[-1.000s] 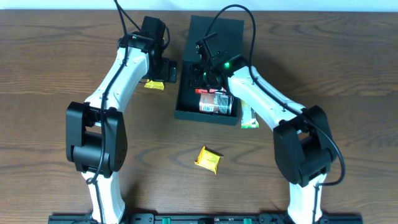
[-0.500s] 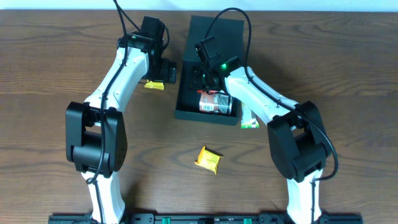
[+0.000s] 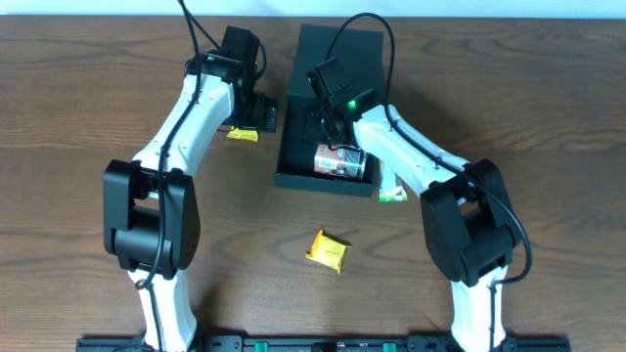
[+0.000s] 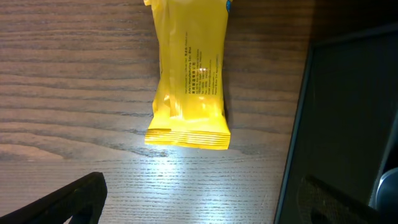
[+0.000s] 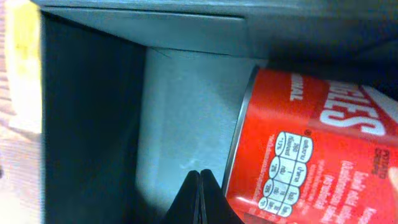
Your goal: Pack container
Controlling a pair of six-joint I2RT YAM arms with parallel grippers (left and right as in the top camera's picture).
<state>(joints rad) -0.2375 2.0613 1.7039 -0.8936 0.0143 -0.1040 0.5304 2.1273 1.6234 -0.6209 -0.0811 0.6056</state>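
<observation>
The container (image 3: pixel 323 183) sits lid-open between my arms at the table's far middle, with a red can (image 5: pixel 298 155) lying inside. My right gripper (image 5: pixel 200 184) reaches in beside the can, jaws pressed together on nothing. My left gripper (image 4: pixel 205 202) hangs spread wide over a yellow packet (image 4: pixel 189 81).

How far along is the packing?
Done: red can lies in the open container. In hand: nothing; right end effector shut inside beside the can, left end effector open above a yellow packet. Left: that packet, a second yellow packet and a green packet outside.
</observation>
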